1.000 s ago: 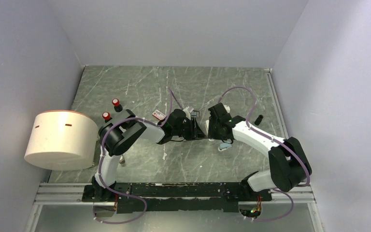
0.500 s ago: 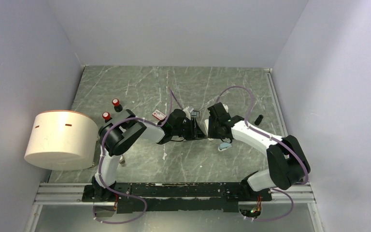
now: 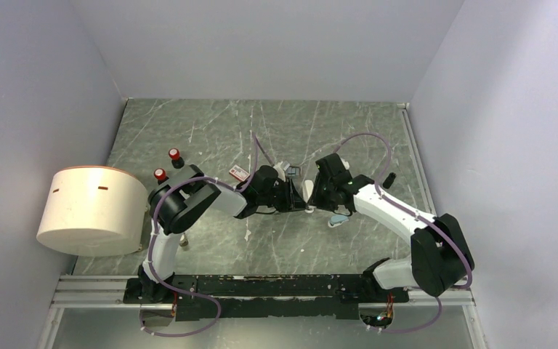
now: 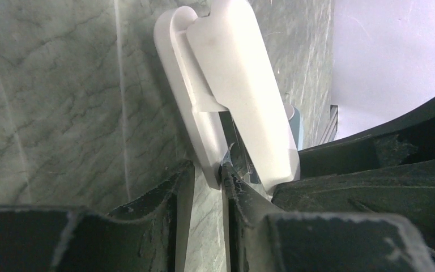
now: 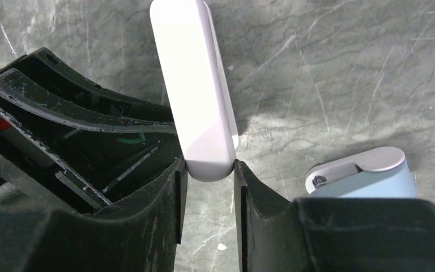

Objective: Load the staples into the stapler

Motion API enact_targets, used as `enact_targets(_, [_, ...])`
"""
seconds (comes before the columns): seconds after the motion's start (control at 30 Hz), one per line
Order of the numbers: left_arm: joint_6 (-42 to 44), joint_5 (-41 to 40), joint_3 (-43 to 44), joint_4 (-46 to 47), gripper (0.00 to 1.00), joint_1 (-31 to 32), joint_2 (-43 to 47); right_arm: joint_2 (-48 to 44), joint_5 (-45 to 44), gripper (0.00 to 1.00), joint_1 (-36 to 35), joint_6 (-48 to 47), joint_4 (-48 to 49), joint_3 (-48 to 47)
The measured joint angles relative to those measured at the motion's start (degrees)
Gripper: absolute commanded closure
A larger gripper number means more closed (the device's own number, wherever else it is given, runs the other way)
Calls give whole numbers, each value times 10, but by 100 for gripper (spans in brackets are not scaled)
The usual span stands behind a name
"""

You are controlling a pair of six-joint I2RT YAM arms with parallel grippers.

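The stapler (image 3: 307, 192), pale off-white, is held in my right gripper at the middle of the table. In the left wrist view its lid (image 4: 243, 85) stands slightly apart from its base, with grey metal showing in the gap. My left gripper (image 4: 207, 184) is closing on the base edge; it also shows in the top view (image 3: 296, 195). My right gripper (image 5: 208, 170) is shut on the rounded end of the stapler (image 5: 195, 85); it shows in the top view too (image 3: 317, 195). The staples are not visible in any view.
A light-blue stapler (image 5: 368, 173) lies just right of my right gripper (image 3: 338, 218). A red-and-white box (image 3: 238, 172) lies behind the left arm. Two red-capped bottles (image 3: 174, 155) and a big white cylinder (image 3: 91, 209) stand at the left. A small black object (image 3: 390, 178) lies at the right.
The right arm's elbow has swung out to the right and its wrist has turned a little. The stapler is now held in my right gripper and shows more.
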State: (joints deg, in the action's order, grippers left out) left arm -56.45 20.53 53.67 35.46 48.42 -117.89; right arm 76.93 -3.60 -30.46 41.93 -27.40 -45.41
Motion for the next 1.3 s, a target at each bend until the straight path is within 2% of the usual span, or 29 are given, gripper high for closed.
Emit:
enact_targets(0.27, [-5,3,-8,23,91,0,-2,1,7,94,0,13,-22,-5])
enact_targets(0.37, [-1,4,-10,33,95,0,-2,5,-3,94,-2,11,-46,-28])
enact_targets(0.57, [18,-1,-11,7,95,-6,2,10,-44,94,0,-8,-87,-108])
enact_targets(0.83, [46,11,-8,-21,95,-7,12,44,-83,90,5,-30,-92,-157])
enact_targets(1.2, [58,33,-9,-30,95,-11,14,122,-125,81,16,-88,28,-196])
enact_targets(1.3, [58,42,-14,-33,89,-11,17,140,-123,78,15,-96,51,-196])
